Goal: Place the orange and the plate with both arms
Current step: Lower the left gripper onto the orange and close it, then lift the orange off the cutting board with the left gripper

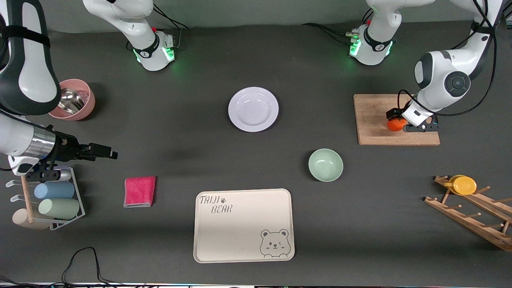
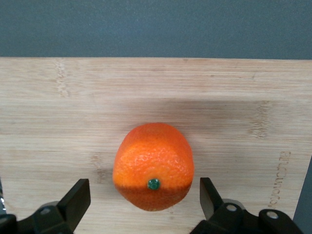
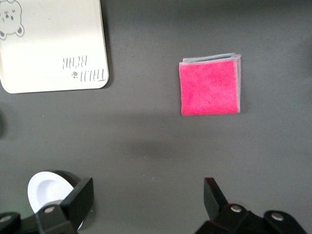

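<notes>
The orange lies on a wooden cutting board toward the left arm's end of the table. My left gripper is down at it and open. In the left wrist view the orange sits between the two fingers with a gap on each side, on the board. The white plate rests bare mid-table, nearer the arms' bases. My right gripper hovers open and holding nothing over the table toward the right arm's end. Its wrist view shows bare table between the fingertips of the gripper and part of the plate.
A pale green bowl and the cream bear tray lie nearer the front camera than the plate. A pink cloth, a cup rack and a pink bowl sit near the right gripper. A wooden rack holds a yellow cup.
</notes>
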Available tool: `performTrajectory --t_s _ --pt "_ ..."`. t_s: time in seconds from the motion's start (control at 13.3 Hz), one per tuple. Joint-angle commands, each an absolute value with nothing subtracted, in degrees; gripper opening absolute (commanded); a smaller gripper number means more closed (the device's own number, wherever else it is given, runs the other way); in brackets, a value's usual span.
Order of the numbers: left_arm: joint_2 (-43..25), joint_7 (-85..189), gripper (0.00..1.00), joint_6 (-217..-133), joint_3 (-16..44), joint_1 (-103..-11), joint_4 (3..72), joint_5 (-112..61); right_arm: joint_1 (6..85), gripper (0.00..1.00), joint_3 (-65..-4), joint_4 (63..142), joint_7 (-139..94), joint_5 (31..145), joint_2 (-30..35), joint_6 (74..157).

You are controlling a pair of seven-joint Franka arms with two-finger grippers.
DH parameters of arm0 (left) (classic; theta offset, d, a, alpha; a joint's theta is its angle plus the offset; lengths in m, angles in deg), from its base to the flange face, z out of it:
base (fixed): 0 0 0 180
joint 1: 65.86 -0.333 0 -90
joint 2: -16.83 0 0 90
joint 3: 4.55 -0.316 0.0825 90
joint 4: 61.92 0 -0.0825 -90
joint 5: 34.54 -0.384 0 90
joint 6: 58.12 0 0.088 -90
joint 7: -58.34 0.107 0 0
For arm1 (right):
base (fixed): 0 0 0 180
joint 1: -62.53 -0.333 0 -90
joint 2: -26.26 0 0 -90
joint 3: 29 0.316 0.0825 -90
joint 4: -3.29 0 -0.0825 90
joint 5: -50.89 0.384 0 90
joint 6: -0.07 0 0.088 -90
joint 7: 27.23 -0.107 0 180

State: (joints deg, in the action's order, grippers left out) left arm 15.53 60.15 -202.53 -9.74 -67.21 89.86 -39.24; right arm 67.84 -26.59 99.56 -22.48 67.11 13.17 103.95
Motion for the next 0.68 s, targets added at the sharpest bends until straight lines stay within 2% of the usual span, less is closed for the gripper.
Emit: performTrajectory --t_s 0.0,0.08,0.15,0.23,0.6 --pt "15.2 59.8 1.0 -205.1 -9.6 -67.3 91.1 -38.2 67.9 1.0 -27.2 96.5 -23.0 68.4 12.2 100.8" --pt "15.2 59.8 1.0 -205.1 -9.6 -67.3 91.1 -38.2 67.9 1.0 -27.9 96.6 -24.0 69.4 11.4 99.8" --pt "15.1 59.8 0.82 -205.1 -9.6 -67.2 91.1 -38.2 67.4 1.0 -27.9 96.8 -25.5 69.6 11.2 98.5" --pt "15.2 59.9 0.01 -204.9 -9.6 -66.7 91.1 -38.2 67.4 1.0 -28.0 97.8 -24.9 69.8 11.8 98.3" --pt "15.4 59.9 0.0 -204.6 -9.5 -66.5 90.8 -38.2 66.4 1.0 -27.8 96.9 -25.4 69.3 12.9 98.2"
